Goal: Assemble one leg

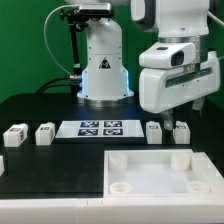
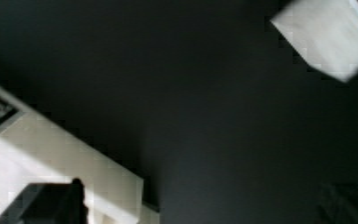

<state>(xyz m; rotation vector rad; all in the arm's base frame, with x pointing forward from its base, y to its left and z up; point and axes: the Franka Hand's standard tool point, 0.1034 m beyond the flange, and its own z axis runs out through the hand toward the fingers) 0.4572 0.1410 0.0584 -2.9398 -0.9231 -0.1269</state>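
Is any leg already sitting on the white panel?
No, all four legs sit on the black table, two on each side of the marker board, apart from the panel.

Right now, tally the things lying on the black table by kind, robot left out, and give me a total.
Small white legs: 4
Large white panel: 1
Marker board: 1
Long white rail: 1
Total: 7
Not counted: the white sliver at the exterior view's left edge, too cut off to identify.
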